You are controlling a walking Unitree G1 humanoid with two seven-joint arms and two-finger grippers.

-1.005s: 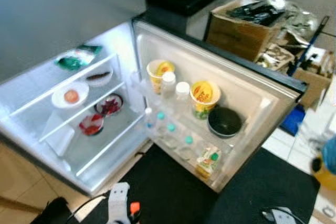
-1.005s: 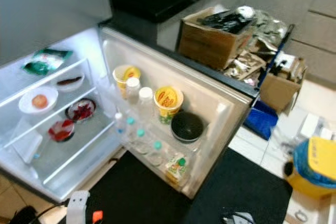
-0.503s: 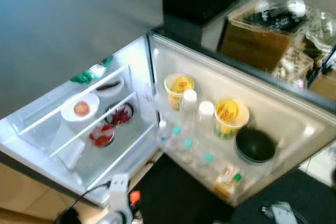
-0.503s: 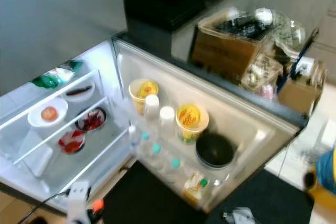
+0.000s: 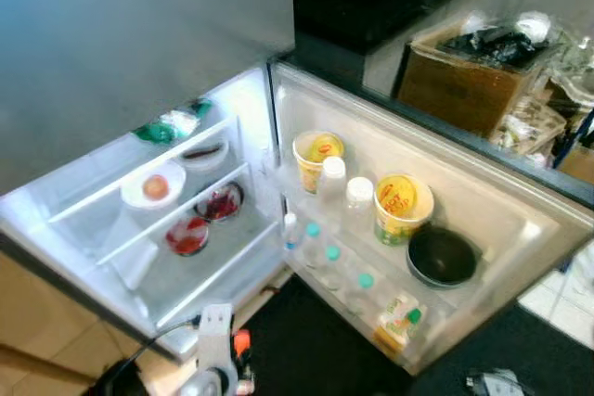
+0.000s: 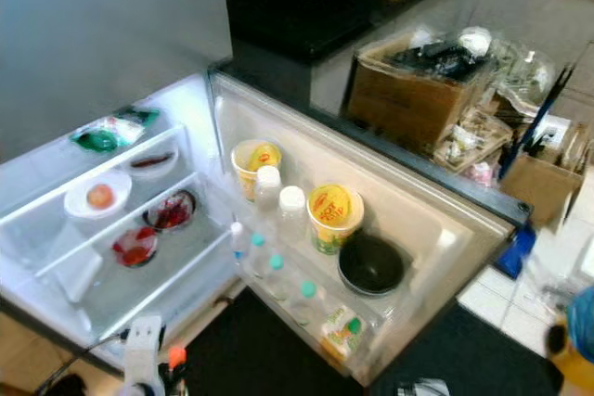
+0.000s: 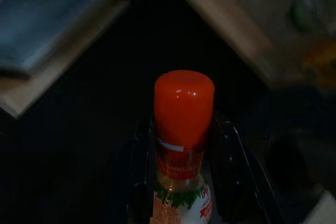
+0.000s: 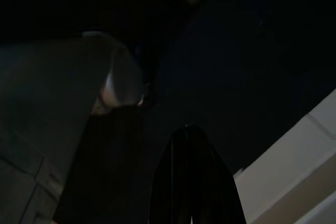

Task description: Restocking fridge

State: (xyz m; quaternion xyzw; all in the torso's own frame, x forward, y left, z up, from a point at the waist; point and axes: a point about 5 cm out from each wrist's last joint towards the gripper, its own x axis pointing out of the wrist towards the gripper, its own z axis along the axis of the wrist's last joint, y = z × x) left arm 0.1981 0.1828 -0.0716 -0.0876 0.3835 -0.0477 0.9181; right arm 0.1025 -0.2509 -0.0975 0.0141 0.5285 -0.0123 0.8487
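Fridge (image 5: 111,257) in front of you stands open, its door (image 5: 520,220) swung out to your right, the interior lit white. Door shelves, upper row: two yellow cups (image 5: 317,157) (image 5: 401,203), two white-capped bottles (image 5: 332,178) between them, and a dark bowl (image 5: 442,255) at the far end. Lower row: several small bottles with teal caps (image 5: 327,261) and a small yellow-and-green carton (image 5: 397,318). Inside shelves: a green packet (image 5: 165,127) at the top, a white plate carrying a round orange-red item (image 5: 153,186), a small dish (image 5: 204,151) behind it, and two bowls of red food (image 5: 221,201) (image 5: 187,235) lower down. Your left gripper (image 7: 181,156) sits low over the dark floor mat (image 5: 306,350), its two black fingers (image 7: 140,177) closed around the sides of a red-capped bottle (image 7: 184,111) with a printed label, held upright. Your right gripper (image 8: 191,177) hangs in the shade; you cannot tell how its fingers stand. Cardboard boxes (image 6: 418,99) filled with bags stand beyond the door, beside a dark counter (image 6: 306,6).
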